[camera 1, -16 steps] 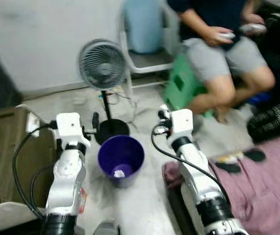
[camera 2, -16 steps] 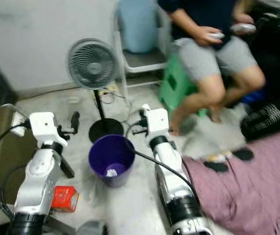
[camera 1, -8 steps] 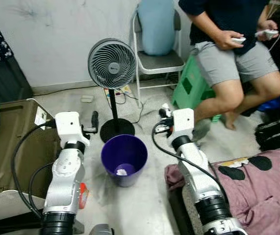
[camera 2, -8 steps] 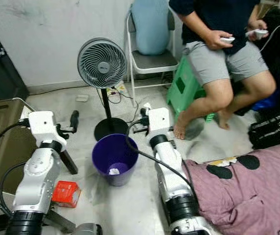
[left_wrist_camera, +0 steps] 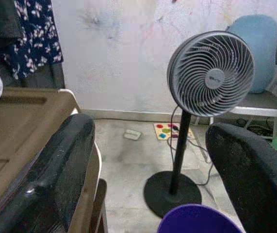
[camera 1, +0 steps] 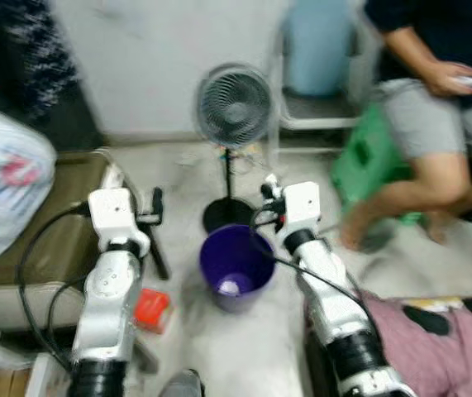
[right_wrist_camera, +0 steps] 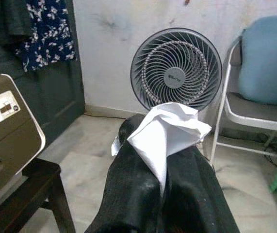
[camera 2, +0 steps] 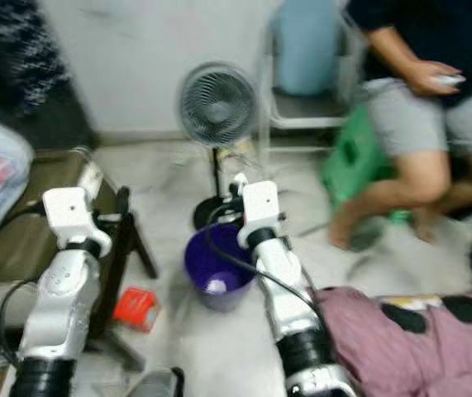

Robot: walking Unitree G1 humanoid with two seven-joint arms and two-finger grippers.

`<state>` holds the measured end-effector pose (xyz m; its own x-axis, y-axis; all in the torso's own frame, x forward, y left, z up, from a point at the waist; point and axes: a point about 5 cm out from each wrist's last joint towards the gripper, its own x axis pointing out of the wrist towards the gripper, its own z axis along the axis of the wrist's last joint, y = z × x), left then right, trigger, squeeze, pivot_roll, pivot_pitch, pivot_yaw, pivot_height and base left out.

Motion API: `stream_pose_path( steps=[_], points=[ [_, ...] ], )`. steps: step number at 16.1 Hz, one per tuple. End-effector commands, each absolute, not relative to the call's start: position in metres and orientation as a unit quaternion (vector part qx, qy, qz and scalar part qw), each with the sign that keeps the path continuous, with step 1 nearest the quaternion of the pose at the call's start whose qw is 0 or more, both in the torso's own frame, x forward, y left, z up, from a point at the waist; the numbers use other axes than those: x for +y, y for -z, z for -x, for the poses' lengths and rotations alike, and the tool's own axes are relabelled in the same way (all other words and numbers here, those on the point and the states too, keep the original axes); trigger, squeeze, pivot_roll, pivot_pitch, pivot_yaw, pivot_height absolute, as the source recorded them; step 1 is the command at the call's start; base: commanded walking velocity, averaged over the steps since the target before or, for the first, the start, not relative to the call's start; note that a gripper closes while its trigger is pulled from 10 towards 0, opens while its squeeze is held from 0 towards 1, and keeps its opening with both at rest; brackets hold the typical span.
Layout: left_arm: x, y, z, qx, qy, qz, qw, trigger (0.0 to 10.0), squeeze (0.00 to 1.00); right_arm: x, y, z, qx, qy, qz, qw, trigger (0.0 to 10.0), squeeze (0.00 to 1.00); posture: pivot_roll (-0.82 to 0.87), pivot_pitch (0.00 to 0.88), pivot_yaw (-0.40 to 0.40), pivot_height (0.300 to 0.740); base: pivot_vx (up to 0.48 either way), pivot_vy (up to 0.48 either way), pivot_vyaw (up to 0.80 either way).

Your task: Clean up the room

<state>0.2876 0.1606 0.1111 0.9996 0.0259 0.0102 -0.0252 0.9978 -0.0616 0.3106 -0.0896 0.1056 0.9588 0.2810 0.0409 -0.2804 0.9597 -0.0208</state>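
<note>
A crumpled white tissue (right_wrist_camera: 166, 132) sat pinched between the right gripper's (right_wrist_camera: 160, 194) closed fingers, held near the purple bin (camera 1: 236, 266), presumably for dropping in; the left gripper (left_wrist_camera: 148, 194) gaped wide, empty.

Legible markings: none confirmed.

The fan (left_wrist_camera: 211, 75) carries a small badge at the centre of its grille, seen in both wrist views, but the lettering is too small to read. A white label on the brown case (right_wrist_camera: 2, 114) shows dark marks that cannot be resolved (possibly printed symbols). The red box (camera 1: 151, 308) on the floor is blurred; any print on it is unreadable.
</note>
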Motion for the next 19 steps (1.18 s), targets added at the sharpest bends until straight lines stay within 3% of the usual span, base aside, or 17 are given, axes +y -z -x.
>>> stream_pose_path(
  steps=[1,6,19],
  points=[
    [0.1604,-0.1143,-0.2892,-0.011,-0.003,0.03,0.999,10.0,0.0,-0.0877,-0.1066,-0.3121,-0.021,-0.142,0.002,0.99,10.0,0.0,0.08,0.006,-0.004,0.74,0.0,0.0,0.0],
    [0.1592,-0.1157,-0.2887,-0.018,0.005,0.036,0.999,10.0,0.0,-0.088,-0.1063,-0.3122,-0.02,-0.139,0.0,0.99,10.0,0.0,0.08,0.008,-0.002,0.74,0.048,0.0,0.0],
    [0.158,-0.1163,-0.2889,-0.021,0.01,0.037,0.999,10.0,0.0,-0.0879,-0.1061,-0.313,-0.02,-0.14,-0.003,0.99,10.0,0.0,0.08,0.002,-0.007,0.74,0.317,0.0,0.0]
  ],
)
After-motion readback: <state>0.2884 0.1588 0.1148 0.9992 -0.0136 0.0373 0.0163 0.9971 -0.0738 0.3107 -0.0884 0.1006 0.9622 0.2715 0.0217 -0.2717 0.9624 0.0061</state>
